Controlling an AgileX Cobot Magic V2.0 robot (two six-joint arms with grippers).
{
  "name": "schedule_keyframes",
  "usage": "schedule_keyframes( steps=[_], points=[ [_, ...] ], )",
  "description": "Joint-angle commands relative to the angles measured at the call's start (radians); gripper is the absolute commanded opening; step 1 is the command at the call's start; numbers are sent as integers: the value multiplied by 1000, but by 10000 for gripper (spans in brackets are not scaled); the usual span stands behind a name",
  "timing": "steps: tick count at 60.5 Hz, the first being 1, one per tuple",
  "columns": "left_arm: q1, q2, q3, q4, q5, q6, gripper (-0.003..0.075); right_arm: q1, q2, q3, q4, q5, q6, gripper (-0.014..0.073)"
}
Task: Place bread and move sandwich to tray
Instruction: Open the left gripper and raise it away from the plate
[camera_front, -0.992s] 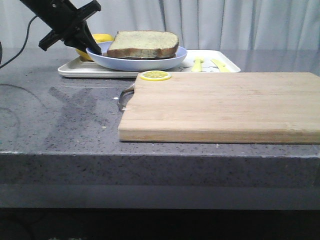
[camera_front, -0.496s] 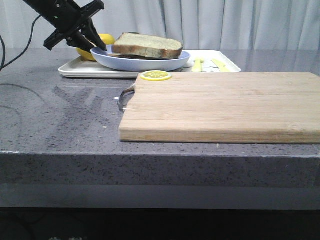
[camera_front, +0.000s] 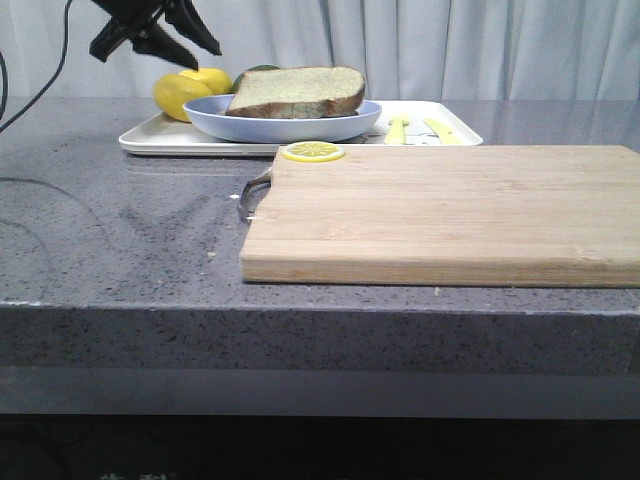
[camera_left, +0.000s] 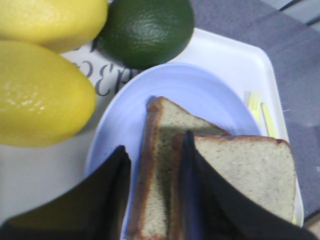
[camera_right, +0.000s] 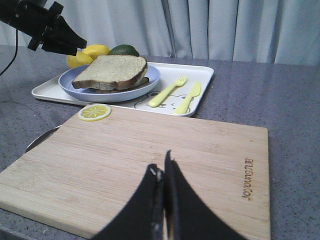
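Observation:
The sandwich (camera_front: 296, 92) lies on a pale blue plate (camera_front: 283, 125) that rests on the cream tray (camera_front: 150, 143) at the back left. Its top layer is the speckled bread (camera_right: 113, 71) with a brown crust, sitting askew over the lower slice (camera_left: 168, 131). No egg shows. My left gripper (camera_front: 200, 55) hangs open in the air above the plate's left rim, touching nothing. In the left wrist view the sandwich shows below its spread fingers (camera_left: 120, 172). My right gripper (camera_right: 162, 167) is shut and empty over the wooden cutting board (camera_right: 150, 150); the front view does not show it.
Two lemons (camera_front: 185, 92) and a dark green avocado (camera_left: 146, 30) sit on the tray's left end. A yellow fork (camera_right: 167, 91) and knife (camera_right: 189, 97) lie on its right part. A lemon slice (camera_front: 312, 152) rests on the board's far left corner.
The left gripper has let go of the plate's left rim and risen nearly straight up. The plate with the sandwich has settled flat on the tray.

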Motion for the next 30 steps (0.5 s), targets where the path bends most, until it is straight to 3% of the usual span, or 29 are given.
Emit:
schedule_keyframes(
  steps=[1, 4, 21, 30],
  points=[
    [6, -90, -54, -74, 1, 6, 51, 1, 6, -28, 6, -94, 0, -60],
    [6, -95, -65, -84, 1, 6, -19, 1, 6, -28, 6, -94, 0, -60],
    [18, -224, -64, -62, 1, 23, -20, 1, 6, -28, 6, -92, 0, -60],
    [-8, -315, 17, 62, 1, 23, -20, 1, 6, -28, 6, -92, 0, -60]
  ],
)
